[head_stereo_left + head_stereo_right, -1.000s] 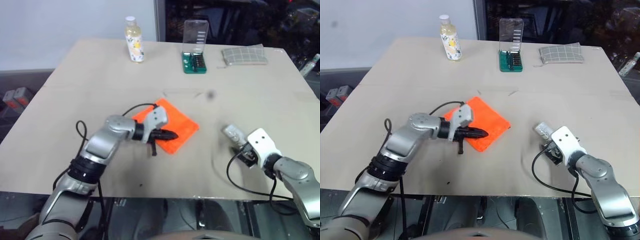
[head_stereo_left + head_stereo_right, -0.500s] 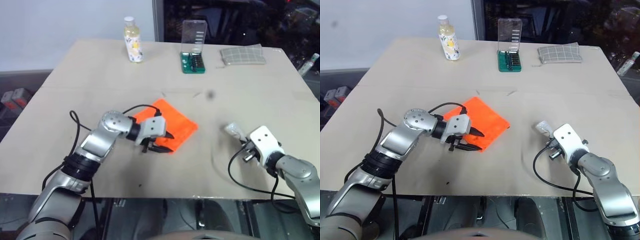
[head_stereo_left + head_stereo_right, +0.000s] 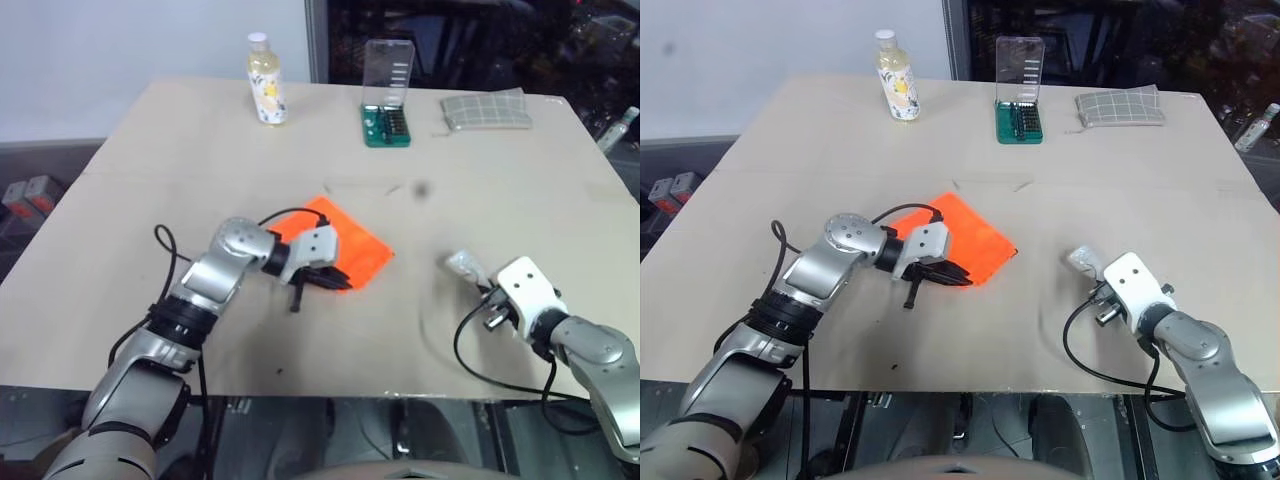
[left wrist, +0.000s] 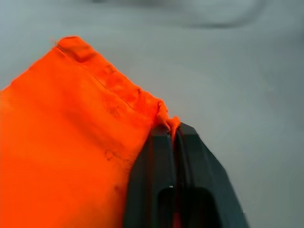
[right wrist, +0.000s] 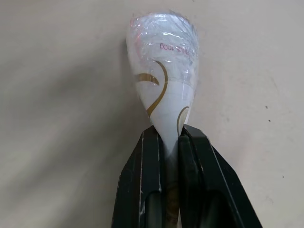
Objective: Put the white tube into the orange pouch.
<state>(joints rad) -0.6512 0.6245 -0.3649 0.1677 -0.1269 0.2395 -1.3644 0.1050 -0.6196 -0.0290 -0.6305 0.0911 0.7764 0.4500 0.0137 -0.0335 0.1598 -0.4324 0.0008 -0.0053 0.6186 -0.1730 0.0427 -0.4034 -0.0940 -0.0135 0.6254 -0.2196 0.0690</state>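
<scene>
Two hands are at work, each clamped on something. The left hand (image 4: pixel 172 137) has its black fingers (image 4: pixel 147 175) pinched together on the near corner of the orange pouch (image 3: pixel 340 245), a fold of the fabric's hem caught between them. The pouch lies flat on the tabletop (image 3: pixel 200 160), about the middle of it, turned like a diamond. The right hand (image 5: pixel 172 135) is closed narrow on the white tube (image 5: pixel 164 66), gripping one end while the gold-printed body sticks out past the fingertips, close over the tabletop. The tube is well to the right of the pouch, apart from it. Far beyond the pouch, along the tabletop's back edge, stand a white-capped bottle (image 3: pixel 267 80), a green bit case (image 3: pixel 388 95) with its clear lid up, and a grey gridded pad (image 3: pixel 487 110).
</scene>
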